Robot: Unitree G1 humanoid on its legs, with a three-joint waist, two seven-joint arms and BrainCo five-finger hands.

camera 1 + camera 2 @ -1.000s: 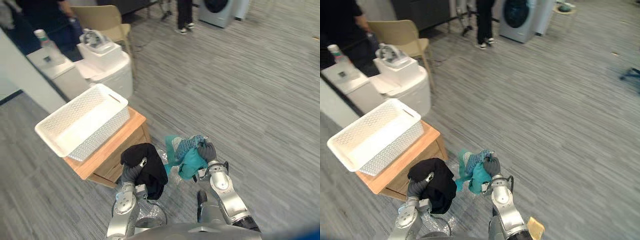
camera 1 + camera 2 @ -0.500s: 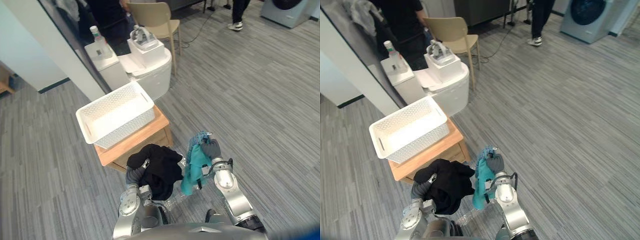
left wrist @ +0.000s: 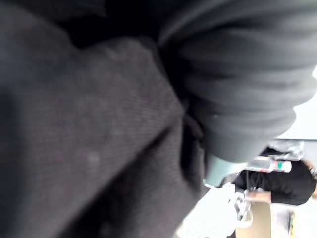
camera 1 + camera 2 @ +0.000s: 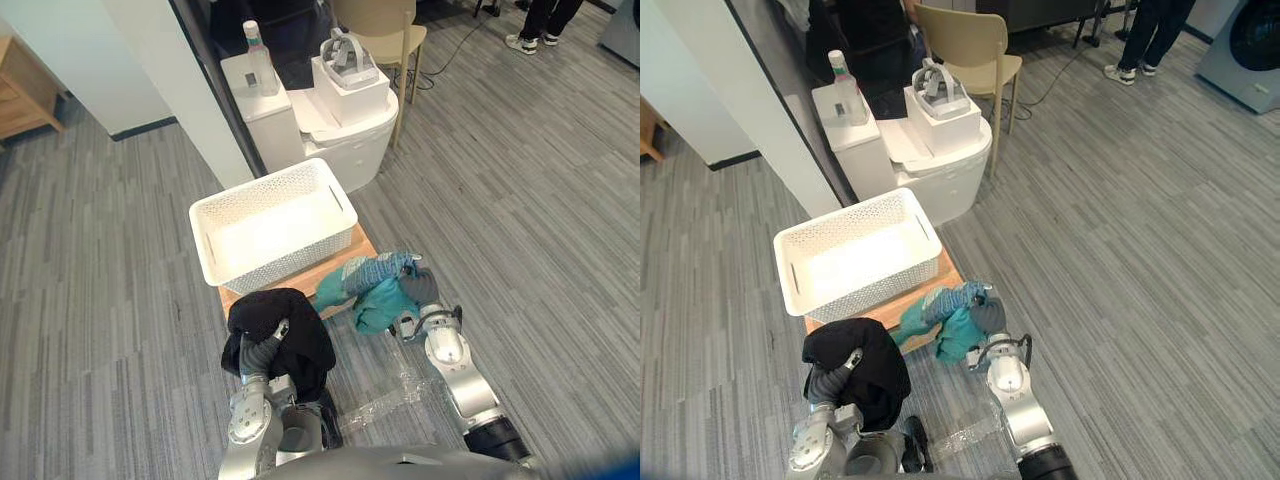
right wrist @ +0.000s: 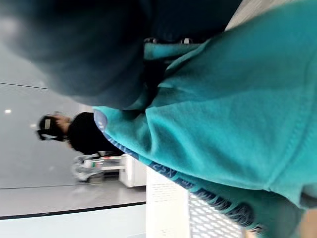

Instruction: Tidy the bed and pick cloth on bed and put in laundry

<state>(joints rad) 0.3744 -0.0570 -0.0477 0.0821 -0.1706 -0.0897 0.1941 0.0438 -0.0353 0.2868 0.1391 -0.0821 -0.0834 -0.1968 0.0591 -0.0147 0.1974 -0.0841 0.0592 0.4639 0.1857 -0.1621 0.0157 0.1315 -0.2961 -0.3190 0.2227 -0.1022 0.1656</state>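
Observation:
A white perforated laundry basket (image 4: pixel 290 262) stands on a low wooden table (image 4: pixel 343 260) straight ahead. My left hand (image 4: pixel 260 352) is raised just in front of the table's near left corner. It is shut on a bunched black cloth (image 4: pixel 300 345) that drapes over it, and the black cloth (image 3: pixel 74 148) also shows close up in the left wrist view. My right hand (image 4: pixel 420 290) is by the table's near right corner, shut on a teal cloth (image 4: pixel 375 295) with a blue-grey knitted part. That cloth reaches to the table's edge, below the basket's rim.
Behind the basket stand a white rounded unit (image 4: pixel 345 135) with a box on top and a white cabinet (image 4: pixel 255 95) carrying a bottle (image 4: pixel 253 45). A beige chair (image 4: pixel 385 20) and a person's legs (image 4: pixel 540 18) are farther back. A white partition (image 4: pixel 150 60) rises at left. Grey floor lies to the right.
The whole picture has shifted as the camera moved; basket and table now lie straight ahead, close to both hands. The teal cloth hung down before and is now bunched level at the table's edge.

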